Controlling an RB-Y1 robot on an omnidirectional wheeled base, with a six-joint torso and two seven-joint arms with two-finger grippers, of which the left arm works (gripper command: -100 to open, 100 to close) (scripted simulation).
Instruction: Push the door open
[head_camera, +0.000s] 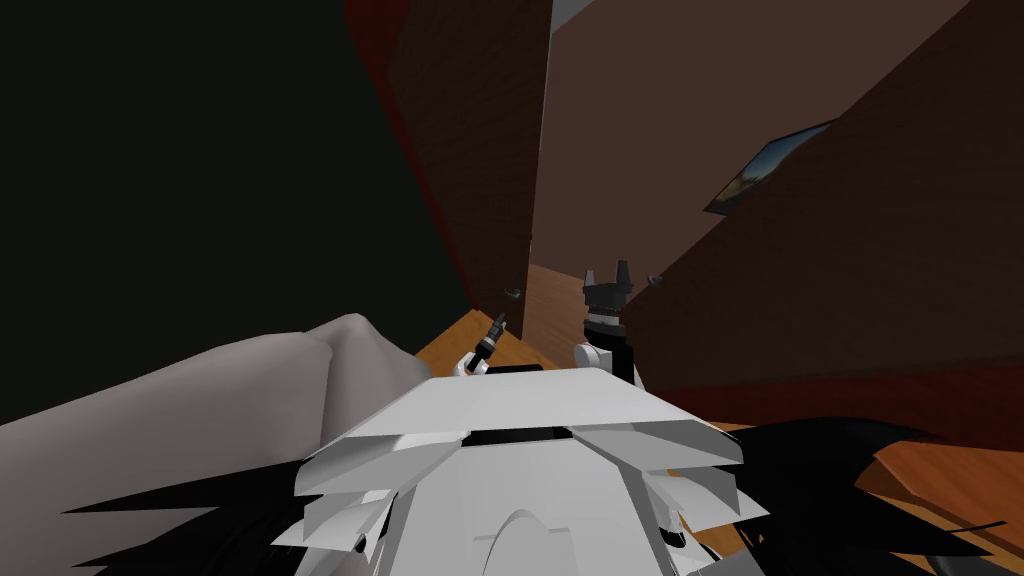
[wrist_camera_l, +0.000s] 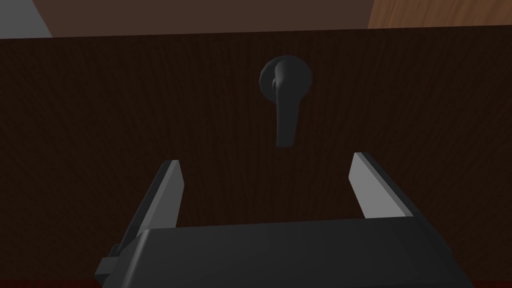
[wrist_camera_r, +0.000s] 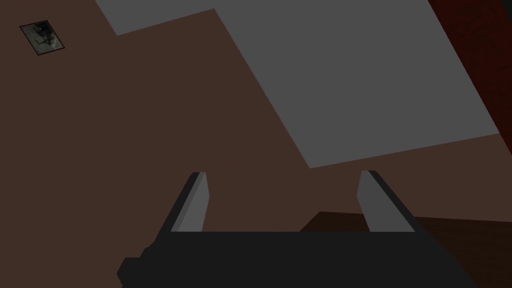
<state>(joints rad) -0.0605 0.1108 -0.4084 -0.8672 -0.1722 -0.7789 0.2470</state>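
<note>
The left pincer stands with its two fingers spread wide and nothing between them. It points square at the dark wood door and is near the panel, though I cannot tell whether the fingertips touch it. Just beyond the fingertips the dark lever handle hangs from its round plate, clear of both fingers. The right pincer is raised beside the left arm, likewise spread and empty, with no part in the work.

In the head view the door rises ahead and to the left, with the handle low on its near edge. A narrow strip of wood floor shows between that edge and the second dark door leaf on the right. The door already stands well open, with the room beyond showing through the gap. The approach looks done: the arm is lined up on the panel. The push itself, which is the bulk of the task, is well along.
</note>
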